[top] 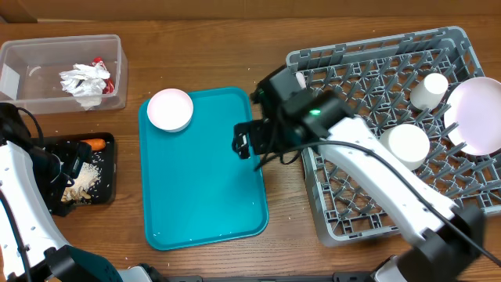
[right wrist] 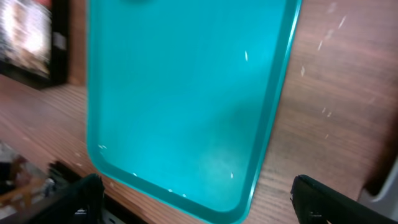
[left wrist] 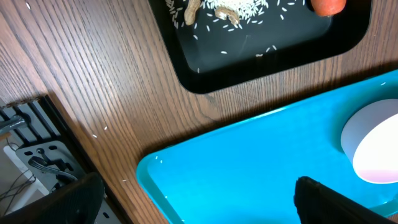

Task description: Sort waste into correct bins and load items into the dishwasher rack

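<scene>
We see a brown wooden table (top: 203, 47) with fine straight grain, evenly lit, with a few loose grains of rice.

1. The wooden table (top: 203, 47) carries four things, none touching another.
2. A clear tub (top: 16, 55) sits at its far left corner, with a black tray (top: 106, 184) nearer the front.
3. A teal tray (top: 203, 188) lies in the middle.
4. A grey rack (top: 376, 43) fills the right side.

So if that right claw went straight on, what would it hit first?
Probably the bare floor of the flat teal plastic tray; the right gripper, open, points at it.
</scene>
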You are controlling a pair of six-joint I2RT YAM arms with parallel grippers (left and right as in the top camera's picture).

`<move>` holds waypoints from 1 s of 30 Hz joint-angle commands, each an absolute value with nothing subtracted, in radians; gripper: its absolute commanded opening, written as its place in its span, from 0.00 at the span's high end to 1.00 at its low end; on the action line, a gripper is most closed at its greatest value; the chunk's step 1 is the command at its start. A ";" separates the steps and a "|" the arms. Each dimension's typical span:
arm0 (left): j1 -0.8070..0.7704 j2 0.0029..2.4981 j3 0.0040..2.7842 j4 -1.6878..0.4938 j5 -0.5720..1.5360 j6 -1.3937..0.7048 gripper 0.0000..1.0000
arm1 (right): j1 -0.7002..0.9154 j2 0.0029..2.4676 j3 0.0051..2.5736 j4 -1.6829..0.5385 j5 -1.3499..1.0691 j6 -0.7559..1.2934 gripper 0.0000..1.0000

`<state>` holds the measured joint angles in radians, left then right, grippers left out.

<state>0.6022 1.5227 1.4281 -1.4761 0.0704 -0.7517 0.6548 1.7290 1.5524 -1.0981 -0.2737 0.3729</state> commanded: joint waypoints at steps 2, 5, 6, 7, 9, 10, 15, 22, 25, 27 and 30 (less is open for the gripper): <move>0.602 1.524 1.426 -1.476 0.068 -0.736 0.00 | 0.660 1.786 1.572 -1.134 -0.246 0.413 0.04; 0.602 1.524 1.426 -1.476 0.068 -0.736 0.00 | 0.657 1.794 1.572 -1.203 -0.122 0.485 0.08; 0.602 1.524 1.426 -1.476 0.068 -0.736 0.00 | 0.655 1.794 1.572 -1.226 -0.077 0.506 0.08; 0.602 1.524 1.426 -1.476 0.068 -0.737 0.00 | 0.653 1.794 1.572 -1.247 -0.043 0.514 0.08; 0.602 1.524 1.426 -1.476 0.068 -0.736 0.00 | 0.645 1.794 1.572 -1.277 0.002 0.517 0.08; 0.602 1.524 1.426 -1.476 0.068 -0.737 0.00 | 0.638 1.794 1.572 -1.289 0.028 0.517 0.08; 0.602 1.524 1.426 -1.476 0.068 -0.737 0.00 | 0.596 1.794 1.573 -1.307 0.143 0.496 0.08; 0.602 1.524 1.426 -1.475 0.068 -0.737 0.00 | 0.495 1.795 1.570 -1.306 0.151 0.464 0.12; 0.602 1.524 1.426 -1.476 0.068 -0.736 0.00 | 0.466 1.796 1.560 -1.299 0.107 0.442 0.17; 0.602 1.524 1.426 -1.476 0.068 -0.736 0.00 | 0.458 1.796 1.543 -1.282 0.070 0.438 0.18; 0.602 1.524 1.426 -1.475 0.068 -0.736 0.00 | 0.459 1.796 1.493 -1.237 0.053 0.438 0.22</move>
<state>0.6022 1.5227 1.4281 -1.4761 0.0700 -0.7517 0.4561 1.8057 1.5337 -1.2568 0.0883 0.4503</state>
